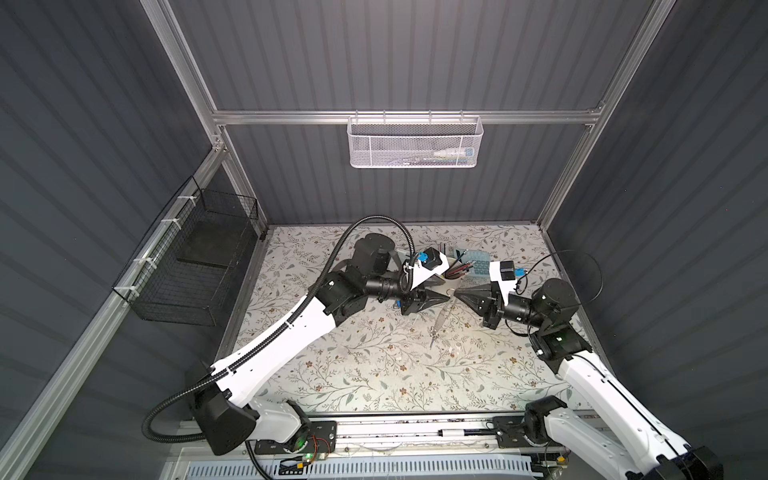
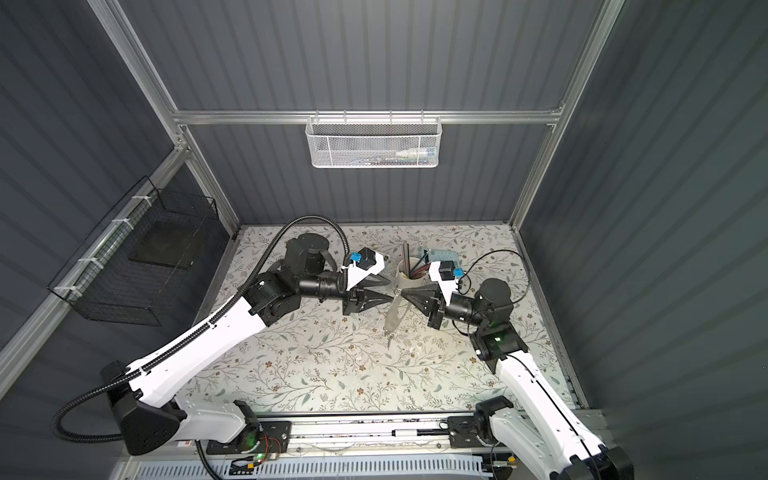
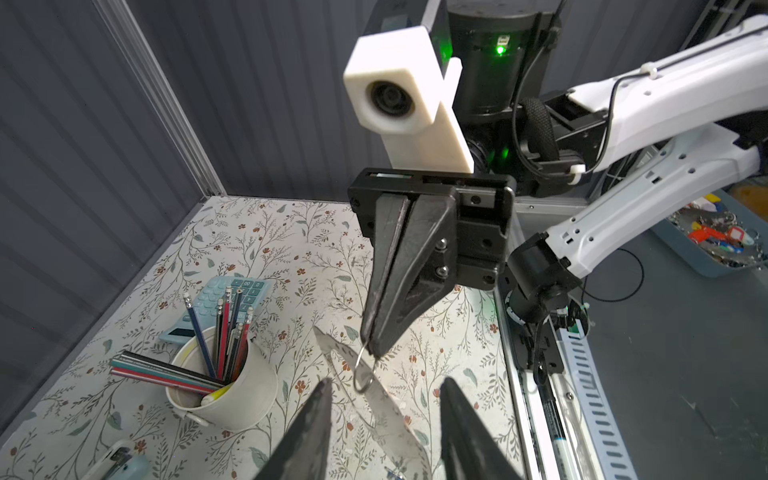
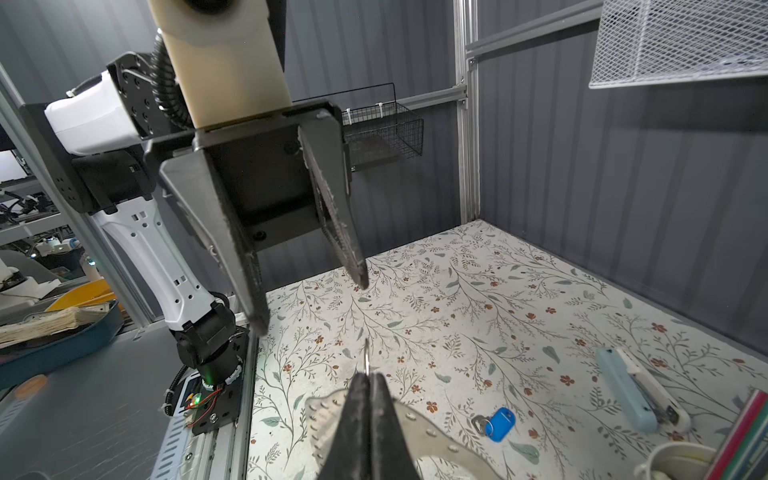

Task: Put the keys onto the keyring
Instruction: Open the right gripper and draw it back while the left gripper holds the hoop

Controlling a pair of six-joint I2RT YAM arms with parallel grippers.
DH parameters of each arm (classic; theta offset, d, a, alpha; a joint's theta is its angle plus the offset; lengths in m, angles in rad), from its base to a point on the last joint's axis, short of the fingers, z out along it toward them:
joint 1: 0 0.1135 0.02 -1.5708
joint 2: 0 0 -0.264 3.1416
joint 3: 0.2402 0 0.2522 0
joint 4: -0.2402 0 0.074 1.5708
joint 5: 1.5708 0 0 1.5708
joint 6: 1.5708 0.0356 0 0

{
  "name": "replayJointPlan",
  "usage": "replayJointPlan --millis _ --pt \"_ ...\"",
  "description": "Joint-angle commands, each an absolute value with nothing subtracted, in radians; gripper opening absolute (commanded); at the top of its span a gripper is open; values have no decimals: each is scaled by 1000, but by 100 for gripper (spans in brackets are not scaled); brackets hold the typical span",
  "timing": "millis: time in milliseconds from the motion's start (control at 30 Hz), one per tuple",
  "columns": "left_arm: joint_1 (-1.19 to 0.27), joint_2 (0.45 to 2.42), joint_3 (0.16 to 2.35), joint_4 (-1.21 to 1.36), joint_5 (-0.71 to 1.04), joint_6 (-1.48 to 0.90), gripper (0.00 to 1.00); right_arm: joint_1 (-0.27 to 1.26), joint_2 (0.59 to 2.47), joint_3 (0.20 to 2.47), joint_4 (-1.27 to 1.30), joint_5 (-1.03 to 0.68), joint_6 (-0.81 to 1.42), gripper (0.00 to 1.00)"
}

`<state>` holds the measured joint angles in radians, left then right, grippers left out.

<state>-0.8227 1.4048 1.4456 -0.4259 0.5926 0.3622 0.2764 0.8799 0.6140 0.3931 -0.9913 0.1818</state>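
Near cup (image 3: 245,395): 1 key (image 4: 500,424), 1 keyring (image 4: 432,430).

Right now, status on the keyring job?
Left gripper open, empty. Right gripper shut on small wire ring, keyring beneath it. One blue-tagged key loose on table. Pencil cup close by.

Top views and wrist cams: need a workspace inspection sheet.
Surface: floral table cover, no spills seen.
Job's things: keyring hangs from right pincer; one blue-tagged key lies on the cover, apart.
Clutter: cup of pencils, calculator, stapler.
Pincers: right shut on keyring's wire loop; left pincer open, empty.
Cables: black hose over left arm; thin cable loops beside right arm.
Surroundings: white mesh basket, black wire basket on walls.
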Motion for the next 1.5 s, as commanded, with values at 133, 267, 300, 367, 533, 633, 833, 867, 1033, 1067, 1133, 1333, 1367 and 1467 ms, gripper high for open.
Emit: replayJointPlan --millis 133,267,300,367,533,633,833,867,1033,1067,1133,1333,1367,1467 --pt "-819 1480 1570 -655 621 515 40 281 873 646 397 -1022 166 0" --pt "-820 1512 1609 -687 616 524 37 285 870 644 394 -1027 165 0" --pt "-819 1517 1613 -688 619 525 37 284 870 643 393 -1028 164 0" --pt "-820 1527 1622 -689 620 525 35 285 870 643 393 -1030 164 0" --pt "-821 1548 1650 -705 619 531 29 288 871 643 388 -1034 162 0" --pt "-821 1551 1657 -706 621 535 27 290 873 646 386 -1035 161 0" --pt "-820 1562 1669 -722 626 543 19 293 873 647 380 -1034 159 0" --pt "-821 1563 1670 -721 625 543 18 293 874 647 379 -1035 158 0" --pt "-829 1568 1675 -719 626 540 15 295 874 649 376 -1036 158 0" --pt "-831 1570 1676 -721 626 538 14 295 875 650 374 -1037 158 0" --pt "-834 1573 1677 -722 626 538 12 293 877 650 374 -1039 157 0" --pt "-839 1563 1636 -637 594 457 0 295 876 651 368 -1039 155 0" --pt "-838 1553 1614 -609 586 441 0 295 875 652 368 -1038 155 0" --pt "-838 1508 1531 -492 542 357 0 295 860 651 353 -977 161 12"
